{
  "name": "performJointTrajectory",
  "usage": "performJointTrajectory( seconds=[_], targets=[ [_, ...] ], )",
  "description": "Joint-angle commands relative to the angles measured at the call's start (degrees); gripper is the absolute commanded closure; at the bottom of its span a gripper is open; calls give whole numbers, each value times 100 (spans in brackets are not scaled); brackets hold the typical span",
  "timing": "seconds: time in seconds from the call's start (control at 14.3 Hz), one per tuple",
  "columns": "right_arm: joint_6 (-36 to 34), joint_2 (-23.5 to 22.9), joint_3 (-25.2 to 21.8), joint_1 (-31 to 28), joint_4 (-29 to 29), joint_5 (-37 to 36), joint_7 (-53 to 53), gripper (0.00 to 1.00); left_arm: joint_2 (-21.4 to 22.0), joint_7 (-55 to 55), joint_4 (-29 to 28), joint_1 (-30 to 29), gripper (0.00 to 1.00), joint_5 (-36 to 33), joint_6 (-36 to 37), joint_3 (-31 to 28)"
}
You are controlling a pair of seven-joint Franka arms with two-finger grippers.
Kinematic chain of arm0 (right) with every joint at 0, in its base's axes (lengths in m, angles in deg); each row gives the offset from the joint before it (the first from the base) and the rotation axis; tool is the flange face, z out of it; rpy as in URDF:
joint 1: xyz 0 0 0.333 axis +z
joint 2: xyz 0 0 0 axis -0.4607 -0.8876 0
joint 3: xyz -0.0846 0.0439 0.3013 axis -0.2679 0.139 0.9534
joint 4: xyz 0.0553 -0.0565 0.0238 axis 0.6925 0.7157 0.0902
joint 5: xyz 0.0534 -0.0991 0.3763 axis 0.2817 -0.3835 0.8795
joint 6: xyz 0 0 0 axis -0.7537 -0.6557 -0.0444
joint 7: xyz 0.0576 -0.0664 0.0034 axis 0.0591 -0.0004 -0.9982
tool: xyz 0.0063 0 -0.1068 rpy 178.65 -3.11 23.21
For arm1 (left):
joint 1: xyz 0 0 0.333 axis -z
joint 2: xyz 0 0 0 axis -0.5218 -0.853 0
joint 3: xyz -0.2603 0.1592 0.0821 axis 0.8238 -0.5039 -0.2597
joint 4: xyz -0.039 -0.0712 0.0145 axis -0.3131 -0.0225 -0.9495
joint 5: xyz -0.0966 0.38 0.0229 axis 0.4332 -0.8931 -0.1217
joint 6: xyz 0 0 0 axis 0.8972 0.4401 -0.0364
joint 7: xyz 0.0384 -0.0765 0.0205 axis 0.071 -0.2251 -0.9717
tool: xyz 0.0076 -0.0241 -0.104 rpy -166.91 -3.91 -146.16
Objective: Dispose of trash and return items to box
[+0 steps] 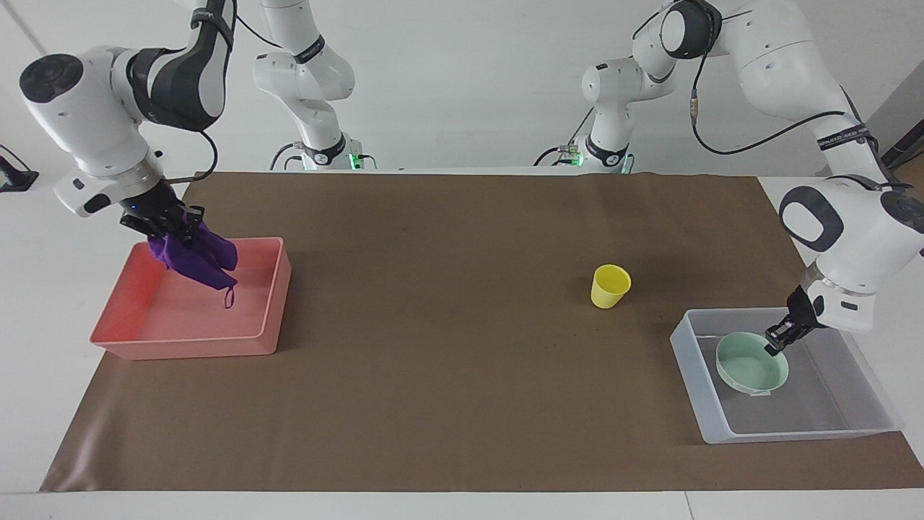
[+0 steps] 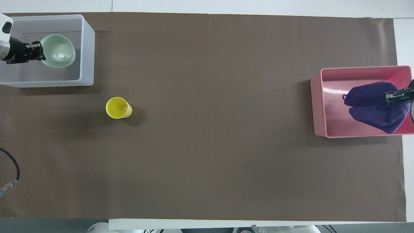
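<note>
Facing view: my right hand hangs over the pink tray, clamped on the purple cloth. Cloth dangles off the fingers above the tray floor, loop at its lowest corner; can't tell if the tip touches the floor. Tray sits at the right arm's end of the surface, on the brown mat.

My left hand is down inside the clear box, fingers closed on the rim of the green bowl. Bowl is in the box, tilted a bit, rim toward the camera; looks at or just off the box floor, can't tell which. Box sits at the left arm's end, toward the surface edge away from the robots.

Yellow cup stands upright on the mat, open end up, apart from both hands, near the box and closer to the robots than it.

Overhead: cloth covers the part of the tray toward the surface's end, right hand at the frame edge. Bowl lies in the box, left hand on its rim. Cup is between box and surface middle.
</note>
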Motion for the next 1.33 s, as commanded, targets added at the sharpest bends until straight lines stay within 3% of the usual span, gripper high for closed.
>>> performJointTrajectory(
  seconds=[0.0,0.07,0.14,0.21,0.35,0.42,0.56,0.7,0.84,0.98,1.12,1.26],
  targets=[
    [666,-14,59,-225,621,-37,-74,99,-182,-23,-34,-46,100,-15,-426,-8],
    [790,-198,59,-260,666,-37,-74,96,-191,3,-61,-124,83,-24,-463,-8],
    [861,-322,59,-269,666,-37,-74,95,-183,-6,-26,-125,34,-24,-402,-8],
    [975,-436,59,-269,675,-37,-74,91,-165,-40,26,-55,1,-50,-288,-16],
    [1151,-472,59,-260,745,-37,-56,86,114,-50,202,24,0,-392,255,-52],
    [1186,-472,59,-260,763,-37,-73,72,412,-50,203,50,0,-437,597,-52],
    [1152,-472,68,-234,737,-28,-65,33,1036,-67,133,129,0,-446,1458,1],
    [1108,-464,77,-199,623,51,-39,7,1511,-408,-226,532,0,-446,2345,10],
    [828,-403,147,-77,386,51,-12,1,1969,-926,-945,1207,0,-446,2630,10],
    [136,-306,156,274,-52,86,84,1,2355,-1156,-1770,1605,0,-446,2413,19],
    [-637,-305,156,626,-596,174,548,1,2699,-1262,-2763,1807,0,-437,1266,36],
    [-1184,-297,165,943,-1002,183,787,1,2797,-1569,-3381,2001,0,-437,489,27]
  ],
)
